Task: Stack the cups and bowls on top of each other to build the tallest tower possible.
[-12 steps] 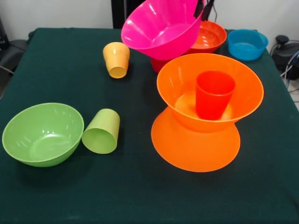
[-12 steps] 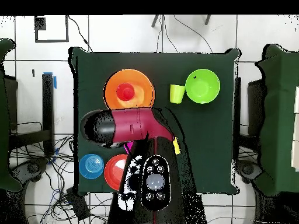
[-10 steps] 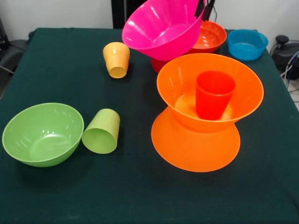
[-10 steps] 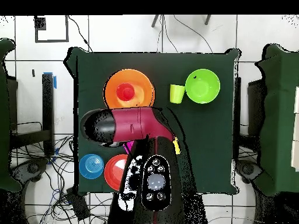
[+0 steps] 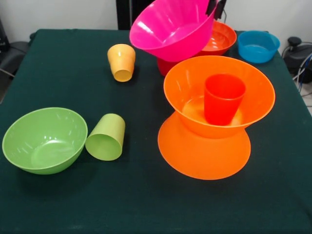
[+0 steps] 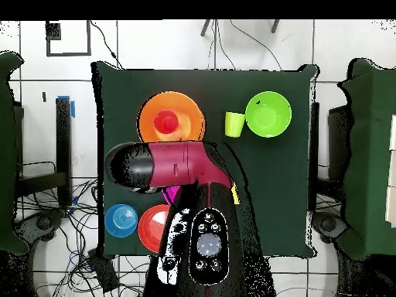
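The large pink bowl (image 5: pixel 170 29) is held tilted in the air, pinched at its rim by the gripper (image 5: pixel 215 7); behind the two stacked orange bowls (image 5: pixel 219 95) holding the red-orange cup (image 5: pixel 223 98).

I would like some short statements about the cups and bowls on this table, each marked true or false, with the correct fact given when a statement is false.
1. The red-orange cup stands upright inside the upper orange bowl. True.
2. The pink bowl rests flat on the table. False: it is in the air, tilted, with the hand at its rim.
3. The lime green cup stands upright. False: it lies on its side beside the lime green bowl.
4. The blue bowl sits near a far corner of the table. True.
5. The yellow-orange cup is inside the lime green bowl. False: it stands apart on the cloth.
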You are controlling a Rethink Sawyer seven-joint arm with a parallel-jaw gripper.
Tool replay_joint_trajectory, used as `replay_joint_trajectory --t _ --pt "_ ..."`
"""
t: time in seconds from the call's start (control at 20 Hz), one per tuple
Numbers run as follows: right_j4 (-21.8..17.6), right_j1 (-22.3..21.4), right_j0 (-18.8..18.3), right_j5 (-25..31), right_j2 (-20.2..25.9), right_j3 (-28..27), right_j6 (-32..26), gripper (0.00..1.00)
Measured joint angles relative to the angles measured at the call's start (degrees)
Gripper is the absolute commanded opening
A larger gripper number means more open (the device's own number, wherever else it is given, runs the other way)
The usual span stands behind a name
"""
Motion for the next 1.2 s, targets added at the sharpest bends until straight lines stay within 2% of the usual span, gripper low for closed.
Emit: replay_joint_trajectory --t 0.85,1.2 --pt "1.42 -3.1 -0.87 0.02 -0.01 0.02 0.0 0.0" --pt "1.54 -5.87 -2.94 0.44 0.01 0.05 0.0 0.0"
